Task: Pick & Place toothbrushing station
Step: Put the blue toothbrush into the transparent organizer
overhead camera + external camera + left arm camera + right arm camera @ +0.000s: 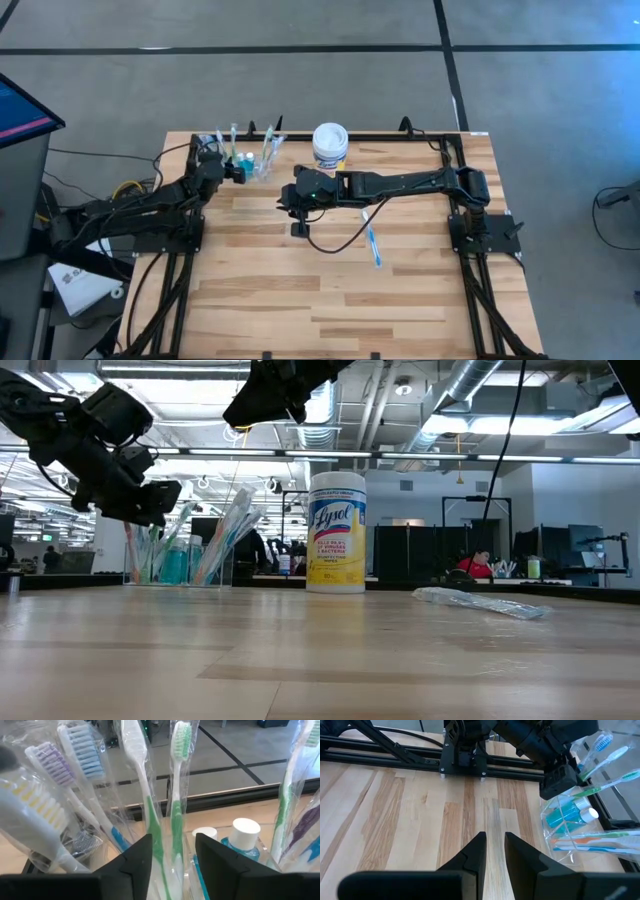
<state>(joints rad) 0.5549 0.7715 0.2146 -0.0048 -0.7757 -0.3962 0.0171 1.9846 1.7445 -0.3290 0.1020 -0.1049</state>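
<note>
The toothbrushing station is a clear plastic cup (250, 155) at the table's far left, holding several wrapped toothbrushes (225, 530) and small bottles of teal liquid with white caps (245, 837). It also shows in the right wrist view (575, 820). My left gripper (172, 865) is open right at the cup, its fingers on either side of a wrapped green toothbrush (177, 795); I see no touch. My right gripper (492, 855) hovers over bare wood near the table's middle (290, 203), slightly open and empty. One wrapped blue toothbrush (372, 243) lies flat on the table.
A white-lidded, yellow-labelled wipes tub (330, 145) stands at the far edge, just right of the cup. A black cable (335, 245) trails across the table's middle. A black frame rail (395, 757) runs along the table's left side.
</note>
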